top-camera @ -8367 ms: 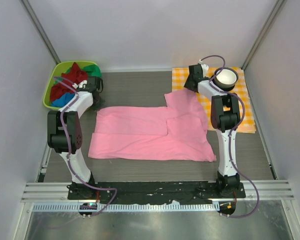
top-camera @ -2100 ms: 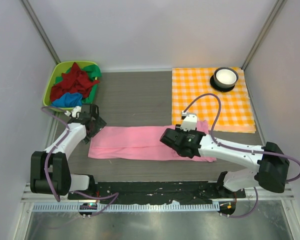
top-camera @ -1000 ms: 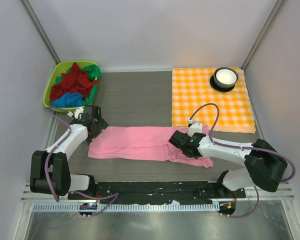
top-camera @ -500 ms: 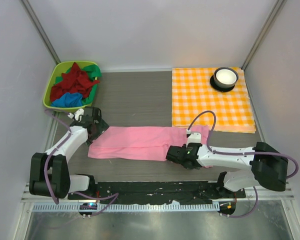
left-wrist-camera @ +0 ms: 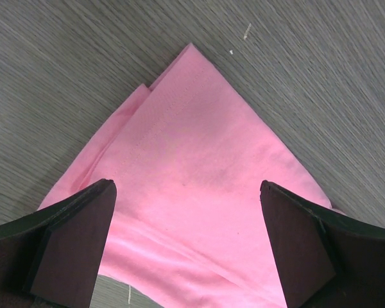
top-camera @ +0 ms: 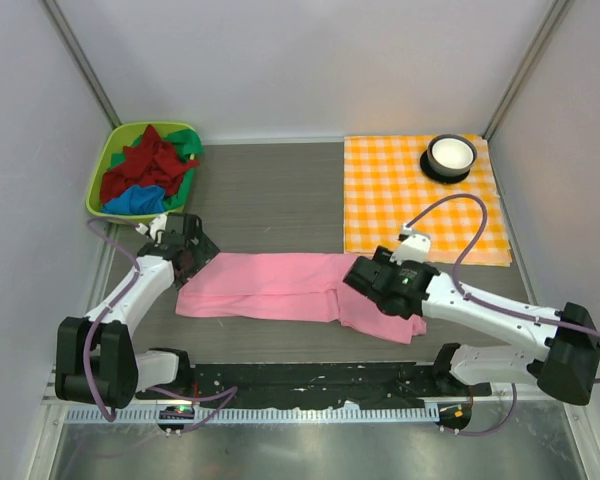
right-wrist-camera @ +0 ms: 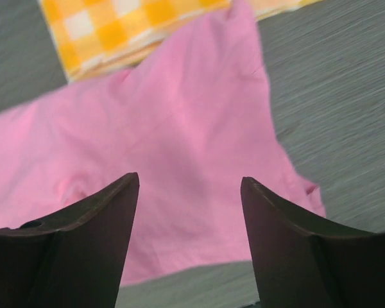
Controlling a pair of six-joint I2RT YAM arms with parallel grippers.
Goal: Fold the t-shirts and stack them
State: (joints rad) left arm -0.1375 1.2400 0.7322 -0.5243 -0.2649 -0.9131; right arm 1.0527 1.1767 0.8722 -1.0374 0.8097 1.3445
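A light pink t-shirt (top-camera: pixel 270 285) lies on the table folded into a long strip, its right end (top-camera: pixel 385 318) rumpled and hanging toward the front. My left gripper (top-camera: pixel 198 252) hovers open over the strip's left corner (left-wrist-camera: pixel 192 147), and the left wrist view shows nothing held between its fingers. My right gripper (top-camera: pixel 362 278) is open just above the shirt's right part (right-wrist-camera: pixel 179 115), holding nothing. Dark red (top-camera: pixel 145 160), green (top-camera: pixel 187 140) and blue (top-camera: pixel 132 201) t-shirts lie heaped in a basket.
The green basket (top-camera: pixel 94 190) stands at the back left. An orange-and-white checked cloth (top-camera: pixel 400 195) covers the back right and carries a white bowl (top-camera: pixel 450 155) on a dark coaster. The cloth's edge (right-wrist-camera: pixel 96 32) touches the pink shirt.
The right gripper dipped toward the front edge with the shirt's right end, then opened and drew back up to the right. That end now lies loose. The left arm moved toward the front and opened its gripper.
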